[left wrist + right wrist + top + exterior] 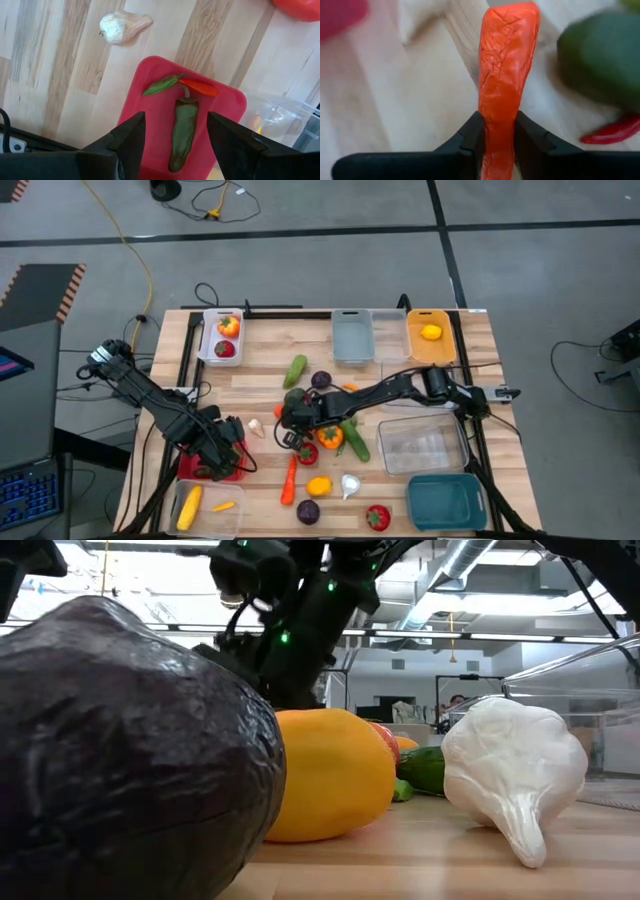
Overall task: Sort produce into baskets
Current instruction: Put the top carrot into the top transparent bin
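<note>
The orange carrot (506,75) was pinched across its width by the right gripper (498,132), its long axis running straight out ahead, while the left gripper (176,135) hovered half-open over the red basket (150,107).

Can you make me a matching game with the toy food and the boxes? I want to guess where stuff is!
Things:
1. lemon
2. two green peppers
3. corn
4. orange carrot

Places:
A. in the red basket, under the left tool
B. pinched in the right tool
C. in the orange-yellow basket
D. in the white basket at the table's near left corner

Pairs: 1-C, 2-A, 3-D, 4-B
</note>
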Controlling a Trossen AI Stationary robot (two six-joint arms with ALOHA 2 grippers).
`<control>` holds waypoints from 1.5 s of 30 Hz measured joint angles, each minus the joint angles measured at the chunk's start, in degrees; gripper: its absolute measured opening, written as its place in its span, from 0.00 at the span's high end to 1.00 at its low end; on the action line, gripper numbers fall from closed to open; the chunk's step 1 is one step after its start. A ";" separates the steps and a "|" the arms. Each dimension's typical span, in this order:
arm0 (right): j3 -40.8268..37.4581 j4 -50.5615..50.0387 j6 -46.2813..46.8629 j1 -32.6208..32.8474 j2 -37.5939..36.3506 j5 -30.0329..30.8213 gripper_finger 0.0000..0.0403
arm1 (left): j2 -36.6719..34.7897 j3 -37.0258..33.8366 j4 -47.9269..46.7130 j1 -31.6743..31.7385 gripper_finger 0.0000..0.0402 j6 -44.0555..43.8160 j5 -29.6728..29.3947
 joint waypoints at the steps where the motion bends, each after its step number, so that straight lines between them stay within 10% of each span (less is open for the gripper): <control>1: 0.00 -0.21 -0.16 0.00 -0.86 0.00 0.71 | 0.00 0.00 0.01 0.00 0.50 0.00 0.00; 16: 0.02 -2.14 -13.93 -0.63 -14.21 0.00 0.72 | 0.00 0.02 0.21 -0.02 0.50 0.42 -4.61; 31: 0.02 -4.48 -19.60 0.76 -26.25 -0.26 0.72 | 0.00 0.04 10.20 -0.02 0.53 12.98 -41.24; 45: -11.33 -9.76 -10.98 3.65 -33.25 -1.91 0.72 | 0.00 0.04 10.31 0.28 0.55 13.06 -36.36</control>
